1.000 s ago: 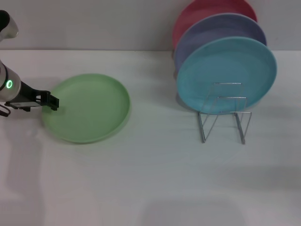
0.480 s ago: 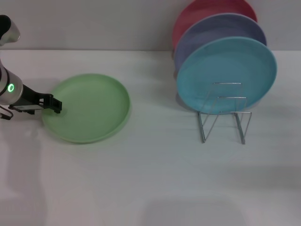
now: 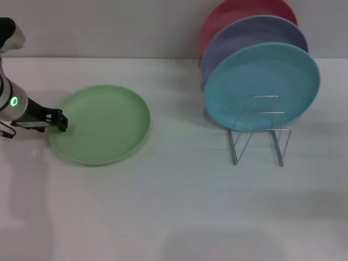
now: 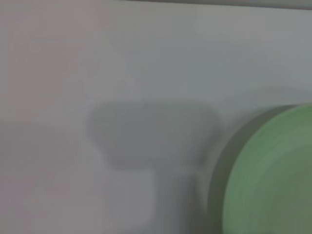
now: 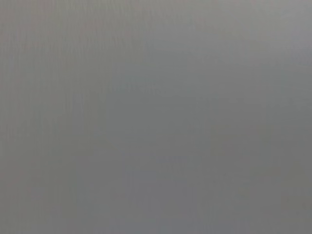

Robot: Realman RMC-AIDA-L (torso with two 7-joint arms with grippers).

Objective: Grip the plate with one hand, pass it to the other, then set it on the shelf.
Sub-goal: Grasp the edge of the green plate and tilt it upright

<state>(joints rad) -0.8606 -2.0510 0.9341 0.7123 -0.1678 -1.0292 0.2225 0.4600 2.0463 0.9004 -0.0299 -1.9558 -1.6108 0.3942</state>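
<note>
From your head view, the plate [image 3: 100, 124] lies flat on the white table [image 3: 174, 206], on your left side and well apart from the shelf [image 3: 259, 130]. Your left gripper [image 3: 61, 120] sits low at the plate's left rim, its dark fingertips right at the edge; you cannot tell whether they are spread or pressed on the rim, since the tips blend into one dark shape there. The shelf stands on your right, its front wire loops bare. Behind those loops a turquoise plate [image 3: 262, 84] stands upright, with a lavender plate [image 3: 239, 38] behind it and a pink plate [image 3: 228, 13] at the very back. Your right arm does not show here.

In your left wrist view, a curved piece of the plate [image 4: 273, 170] fills one corner, lying on the table [image 4: 146, 58]. A soft grey shadow [image 4: 151, 134] falls on the table just beside the plate's rim. None of the gripper's own fingers show.

Your right wrist view gives you only a flat grey field, with nothing you can make out.
</note>
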